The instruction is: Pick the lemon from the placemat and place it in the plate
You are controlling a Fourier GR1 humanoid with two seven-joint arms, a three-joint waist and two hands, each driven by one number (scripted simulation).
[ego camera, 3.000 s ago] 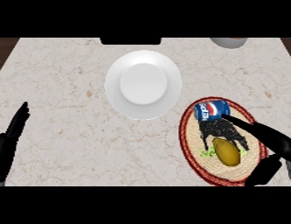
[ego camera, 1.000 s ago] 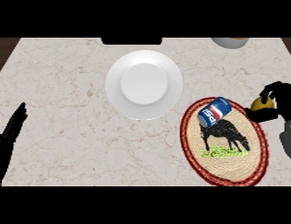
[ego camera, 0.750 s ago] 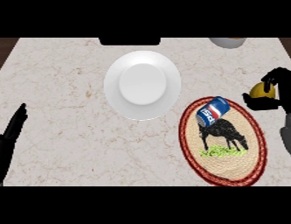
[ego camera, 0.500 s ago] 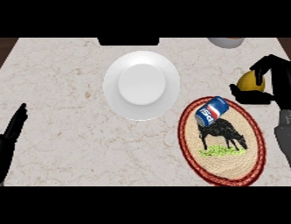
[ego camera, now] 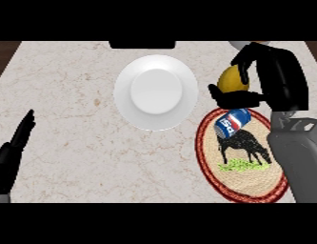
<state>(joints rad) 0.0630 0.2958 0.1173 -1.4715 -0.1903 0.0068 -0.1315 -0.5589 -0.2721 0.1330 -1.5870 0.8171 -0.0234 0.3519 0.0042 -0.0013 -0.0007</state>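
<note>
Right hand: the black right hand (ego camera: 270, 76) is curling its fingers and thumb around the yellow lemon (ego camera: 232, 80), gripping it above the counter, just right of the plate and beyond the far edge of the placemat.
Lemon: the round yellow fruit is showing between the thumb below and the fingers above, partly hidden by the hand; it is sitting off the placemat and not over the plate.
Plate: the round white plate (ego camera: 156, 92) is lying on the beige marbled counter top (ego camera: 76, 119), left of the held lemon, with nothing showing on it.
Placemat: the oval woven placemat with a red rim and a black animal picture (ego camera: 242, 155) is lying on the counter at the near right, its right side being covered by the grey right forearm (ego camera: 308, 159).
Can: the blue, red and white soda can (ego camera: 232, 122) is lying tilted on the placemat's far end, just below the right hand's thumb; whether the two are touching cannot be told.
Left hand: the black left hand (ego camera: 10, 159) is resting near the left edge of the view, fingers straight and pointing up, holding nothing, well apart from the plate.
Far edge: a dark rectangular object (ego camera: 142, 44) is sitting at the counter's far side, beyond the plate.
</note>
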